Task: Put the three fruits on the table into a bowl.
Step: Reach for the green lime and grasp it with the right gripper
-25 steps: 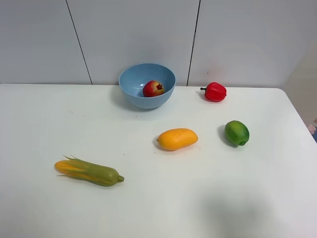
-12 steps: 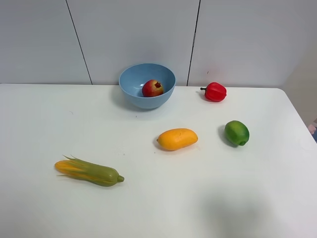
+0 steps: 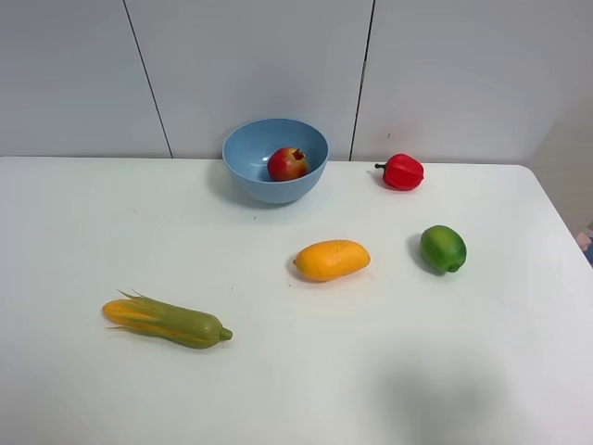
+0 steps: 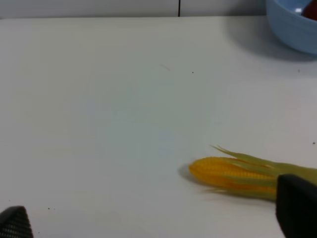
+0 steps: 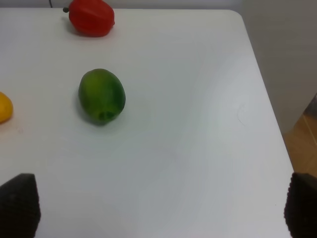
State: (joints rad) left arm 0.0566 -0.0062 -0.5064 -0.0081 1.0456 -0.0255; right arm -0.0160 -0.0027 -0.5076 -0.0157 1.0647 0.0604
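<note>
Both arms sit back on the near side: the left gripper (image 4: 153, 220) is spread wide and empty by the corn cob (image 4: 237, 173), the right gripper (image 5: 158, 208) equally wide with nothing in it. Ahead of it on the table (image 3: 445, 371) lie the lime (image 5: 102, 95) and, toward the middle, the mango (image 3: 332, 260). I'd pinch the lime across its narrow middle, leave the pepper (image 3: 401, 171) alone, and release low inside the bowl (image 3: 264, 190), beside the pomegranate (image 3: 288, 163) there.
</note>
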